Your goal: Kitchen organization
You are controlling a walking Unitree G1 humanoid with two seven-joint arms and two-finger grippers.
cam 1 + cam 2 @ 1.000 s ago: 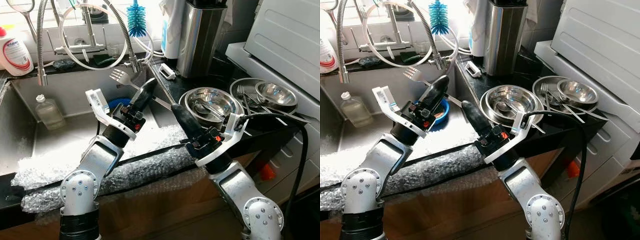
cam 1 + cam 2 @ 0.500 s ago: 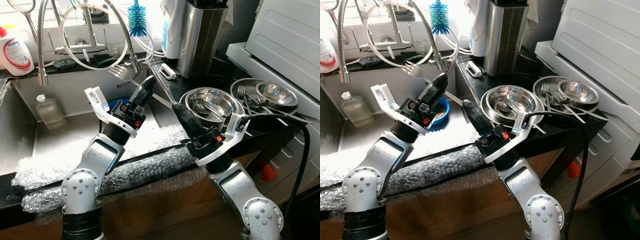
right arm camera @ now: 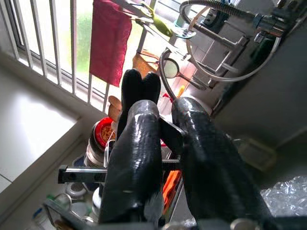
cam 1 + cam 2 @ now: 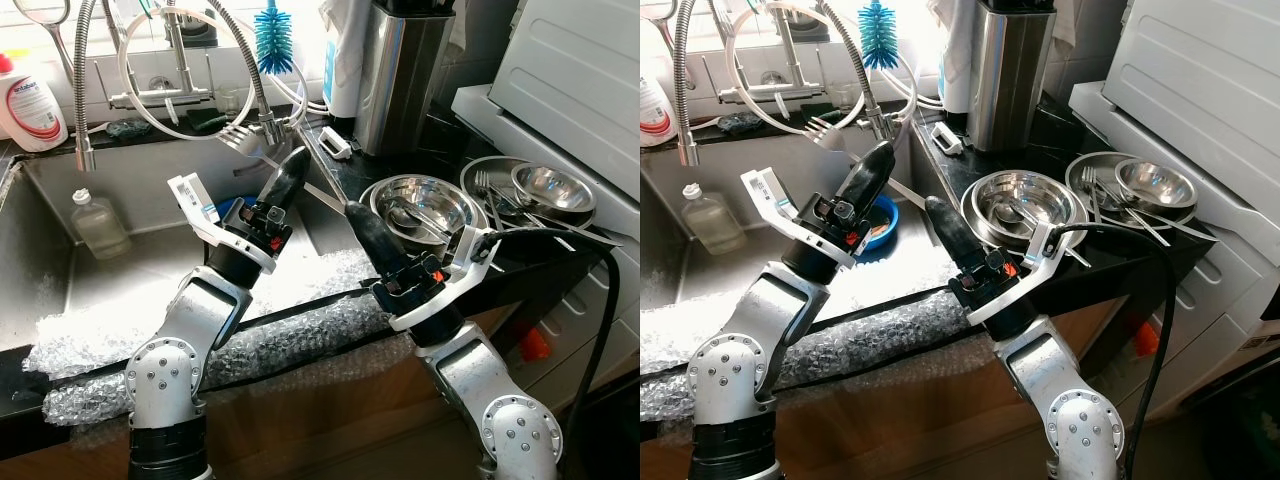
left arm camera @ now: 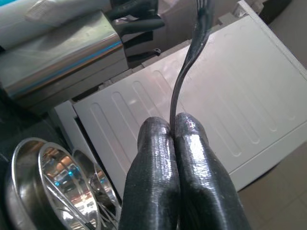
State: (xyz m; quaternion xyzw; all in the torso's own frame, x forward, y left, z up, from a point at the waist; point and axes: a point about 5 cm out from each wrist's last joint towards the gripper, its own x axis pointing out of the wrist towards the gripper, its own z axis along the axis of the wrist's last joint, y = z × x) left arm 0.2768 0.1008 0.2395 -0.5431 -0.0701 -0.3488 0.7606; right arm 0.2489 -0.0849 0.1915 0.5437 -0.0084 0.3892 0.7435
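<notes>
Left eye view: your left gripper (image 4: pixel 293 163) is up over the sink (image 4: pixel 150 255), near its back right corner, jaws clenched on a fork (image 4: pixel 240 141) by the handle, tines pointing toward the tap hose (image 4: pixel 240 60). Right gripper (image 4: pixel 357 216) hovers over the front right edge of the sink, just short of the desk (image 4: pixel 440 150); its two fingers sit a little apart w/ the end of the fork's handle between them, so I read it as not empty.

Progress, as a judgement: early to mid. One fork is in hand but not put away yet. Still out on the desk: a stack of steel bowls (image 4: pixel 418 206) near the sink edge, a second bowl (image 4: pixel 551 188) on a plate w/ loose cutlery (image 4: pixel 500 200) toward the right end. In the sink there's a clear bottle (image 4: pixel 97 222) at the left and a blue dish (image 4: pixel 232 206) partly behind your left arm. Bubble wrap (image 4: pixel 280 335) lies along the front edge. Where the fork should go you can't tell from here; the steel holder (image 4: pixel 400 75) at the desk's back edge is a guess.

Left wrist view gives you what the head cams don't: the fork handle (image 5: pixel 180 86) pinched right at the fingertips (image 5: pixel 192 143), a thin grip, so it could swivel. Right wrist view looks up past its fingers (image 3: pixel 139 139) at window bars, a red cloth (image 3: pixel 109 40) and the left gripper's black tips (image 3: pixel 139 91).
</notes>
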